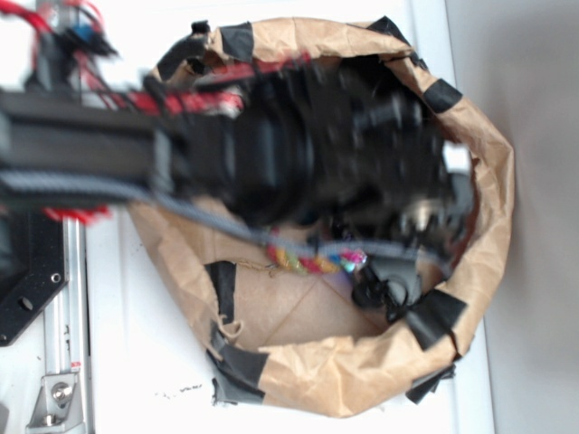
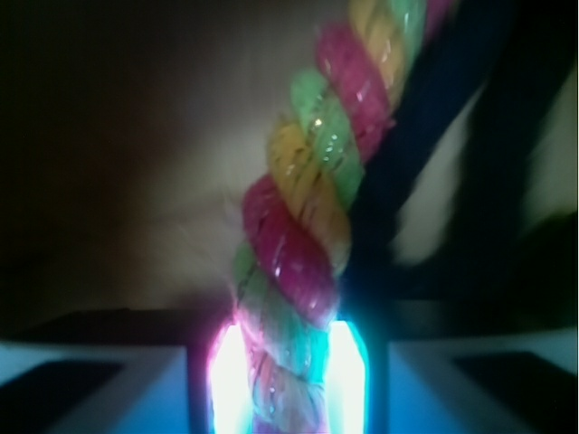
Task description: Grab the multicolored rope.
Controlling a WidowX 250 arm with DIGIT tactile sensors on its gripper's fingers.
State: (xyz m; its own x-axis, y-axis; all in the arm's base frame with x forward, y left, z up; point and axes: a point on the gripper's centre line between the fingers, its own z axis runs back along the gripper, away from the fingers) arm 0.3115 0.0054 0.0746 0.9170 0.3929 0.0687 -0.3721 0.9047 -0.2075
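The multicolored rope (image 2: 312, 217), twisted from red, yellow and pale green strands, runs from the top right of the wrist view down between the two glowing pads (image 2: 231, 380). My gripper (image 2: 288, 384) is shut on it, both pads pressing its sides. In the exterior view a short stretch of the rope (image 1: 312, 263) shows below the blurred black arm, inside the paper bag; the gripper itself is lost in the blur there.
A brown paper bag (image 1: 362, 362) with rolled rim and black tape patches surrounds the work area. A dark rope or cord (image 1: 384, 287) lies beside the coloured one. The arm's black body (image 1: 271, 154) covers the bag's upper half.
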